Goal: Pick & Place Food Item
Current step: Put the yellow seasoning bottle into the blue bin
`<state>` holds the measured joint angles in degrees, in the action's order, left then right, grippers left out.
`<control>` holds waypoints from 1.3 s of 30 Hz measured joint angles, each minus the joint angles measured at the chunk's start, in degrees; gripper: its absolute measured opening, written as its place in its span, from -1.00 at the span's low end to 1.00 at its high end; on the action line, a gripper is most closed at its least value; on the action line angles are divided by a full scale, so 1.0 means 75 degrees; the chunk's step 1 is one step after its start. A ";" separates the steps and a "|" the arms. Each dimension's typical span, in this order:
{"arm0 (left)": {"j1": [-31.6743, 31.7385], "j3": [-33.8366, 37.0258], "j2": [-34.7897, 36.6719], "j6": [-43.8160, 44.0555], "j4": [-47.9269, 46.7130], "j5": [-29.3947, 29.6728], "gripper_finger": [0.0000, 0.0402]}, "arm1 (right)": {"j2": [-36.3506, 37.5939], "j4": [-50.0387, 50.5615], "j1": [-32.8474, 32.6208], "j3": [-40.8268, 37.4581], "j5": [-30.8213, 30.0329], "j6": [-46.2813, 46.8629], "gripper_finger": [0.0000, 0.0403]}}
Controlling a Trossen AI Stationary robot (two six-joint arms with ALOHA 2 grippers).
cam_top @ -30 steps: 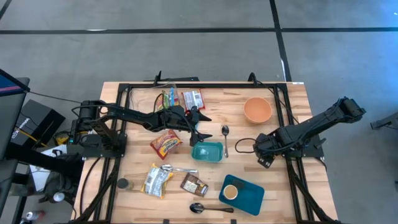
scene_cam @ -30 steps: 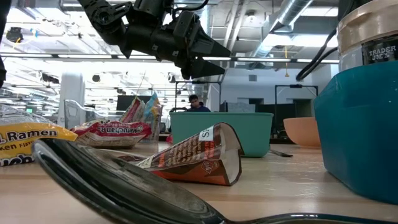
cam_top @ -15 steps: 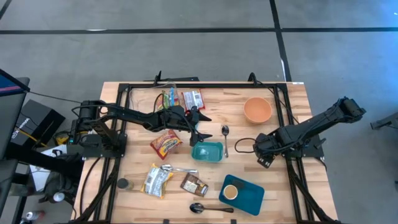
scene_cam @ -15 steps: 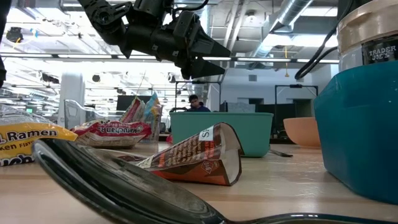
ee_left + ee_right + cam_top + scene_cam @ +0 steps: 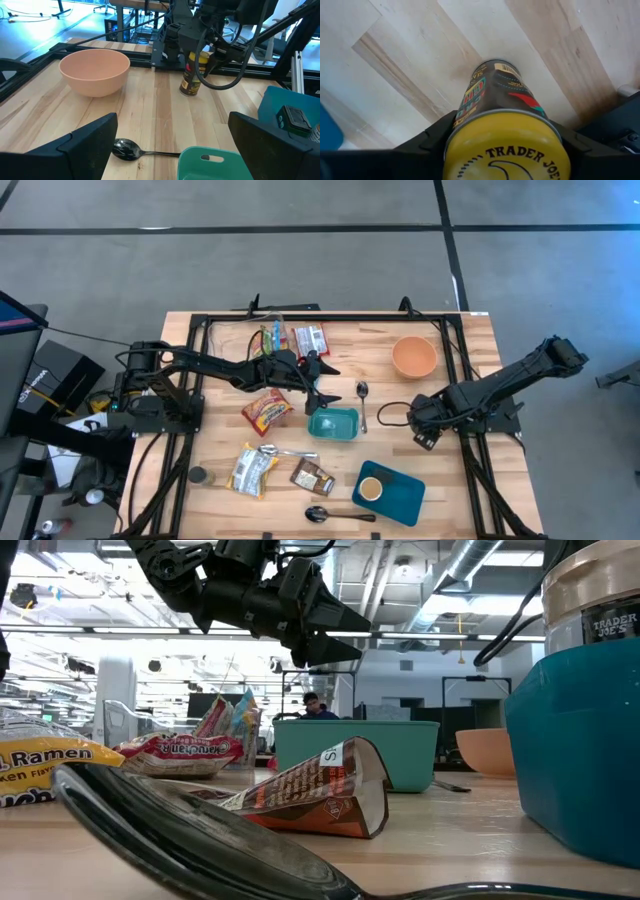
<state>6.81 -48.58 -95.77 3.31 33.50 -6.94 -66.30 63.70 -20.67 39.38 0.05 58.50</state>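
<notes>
Your right gripper [image 5: 424, 427] was clamped around a yellow-lidded jar [image 5: 506, 131] standing on the bench [image 5: 470, 350], near the orange bowl [image 5: 414, 357]. Your left gripper [image 5: 316, 384] hung with fingers spread wide above the teal container [image 5: 333, 423], beside the spoon [image 5: 362, 404].

From table height you see the left gripper [image 5: 335, 640] hanging high with its fingers [image 5: 340, 618] spread. Below the fingertips: teal bin [image 5: 357, 752]. Beside it, nearer you: crumpled brown packet [image 5: 310, 792], red packet [image 5: 180, 751], ramen pack [image 5: 40, 768], spoon [image 5: 190, 840]. Beyond the fingers: orange bowl [image 5: 484, 751]. Near you, at right: teal tray [image 5: 575, 740].
</notes>
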 joint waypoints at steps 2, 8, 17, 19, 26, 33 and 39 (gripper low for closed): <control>0.0000 0.0000 0.0000 -0.0001 0.0000 0.0000 0.86 | 0.0000 -0.0003 0.0000 0.0000 0.0000 0.0000 0.04; 0.0002 0.0000 0.0000 -0.0002 0.0000 0.0001 0.86 | 0.0000 -0.0003 0.0000 0.0000 0.0000 0.0000 0.04; 0.0000 0.0000 0.0000 -0.0001 0.0000 0.0001 0.86 | 0.0000 -0.0032 0.0000 0.0000 -0.0009 0.0000 0.04; 0.0002 0.0000 0.0000 -0.0001 0.0000 0.0002 0.86 | 0.0000 -0.0035 0.0000 0.0000 -0.0012 0.0000 0.04; 0.0001 0.0000 0.0000 -0.0002 0.0000 0.0000 0.86 | 0.0000 -0.0041 0.0000 0.0000 -0.0015 -0.0055 0.04; 0.0002 0.0000 0.0000 -0.0002 0.0000 0.0000 0.86 | -0.0009 0.0066 -0.0206 0.0282 -0.0113 -0.0081 0.04; 0.0000 0.0000 0.0000 -0.0002 0.0000 0.0001 0.86 | -0.0009 0.0150 -0.0677 0.0890 -0.0168 -0.0071 0.05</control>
<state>6.81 -48.58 -95.77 3.29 33.50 -6.93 -66.37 64.83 -25.74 46.05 -1.20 57.97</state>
